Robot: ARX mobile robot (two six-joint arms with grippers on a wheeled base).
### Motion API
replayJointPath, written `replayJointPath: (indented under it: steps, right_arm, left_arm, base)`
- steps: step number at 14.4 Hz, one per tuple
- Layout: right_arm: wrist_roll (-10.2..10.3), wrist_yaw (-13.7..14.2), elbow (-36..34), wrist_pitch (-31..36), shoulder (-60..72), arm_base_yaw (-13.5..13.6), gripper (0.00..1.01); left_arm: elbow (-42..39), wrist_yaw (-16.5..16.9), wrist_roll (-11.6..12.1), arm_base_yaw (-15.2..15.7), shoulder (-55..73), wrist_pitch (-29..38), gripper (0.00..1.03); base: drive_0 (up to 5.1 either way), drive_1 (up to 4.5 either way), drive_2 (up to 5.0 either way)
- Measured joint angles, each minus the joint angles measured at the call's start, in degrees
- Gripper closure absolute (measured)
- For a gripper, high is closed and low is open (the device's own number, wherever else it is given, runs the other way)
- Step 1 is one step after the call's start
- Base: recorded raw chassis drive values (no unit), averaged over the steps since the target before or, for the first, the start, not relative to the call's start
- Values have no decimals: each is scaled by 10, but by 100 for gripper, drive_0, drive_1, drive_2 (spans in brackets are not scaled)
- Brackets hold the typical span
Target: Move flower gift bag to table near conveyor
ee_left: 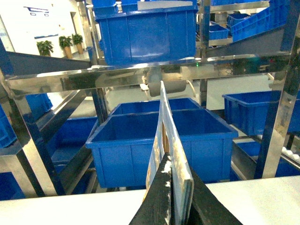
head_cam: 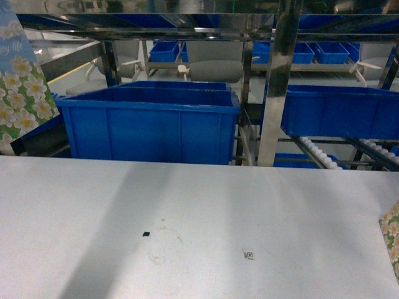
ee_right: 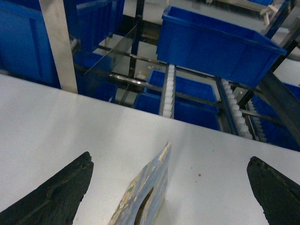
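A flower gift bag (head_cam: 22, 81) with white blossoms hangs at the head view's far left, above the table (head_cam: 199, 212) edge. In the left wrist view my left gripper (ee_left: 178, 173) is shut on this flat bag (ee_left: 164, 122), seen edge-on and upright in front of the conveyor (ee_left: 117, 77) racks. A second floral bag (ee_right: 150, 187) stands tilted on the table (ee_right: 70, 117) between the fingers of my right gripper (ee_right: 169, 159), which is wide open and not touching it. A corner of this bag (head_cam: 393, 240) shows at the head view's right edge. Neither gripper appears in the head view.
Large blue bins (head_cam: 149, 124) (head_cam: 340, 109) sit on the steel conveyor frame just behind the table's far edge. White roller rails (head_cam: 321, 152) (ee_right: 168, 91) slope down at the right. A tiny black square (head_cam: 146, 234) and a QR sticker (head_cam: 249, 254) mark the tabletop.
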Motion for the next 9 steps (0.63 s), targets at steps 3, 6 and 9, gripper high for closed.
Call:
replayJointPath:
  steps: [3,6,9]
  right_arm:
    - [21,25,-48,16,-104,11,3]
    - [46,45,-80,-8,-209,14,3]
    - [70,46,-117,-70,-319,14,3]
  left_arm:
    - [0,0,0,0,0,0,101]
    - [0,0,0,0,0,0,101]
    - [0,0,0,0,0,0,101]
  base:
    - [0,0,0]
    - [0,0,0]
    - [0,0,0]
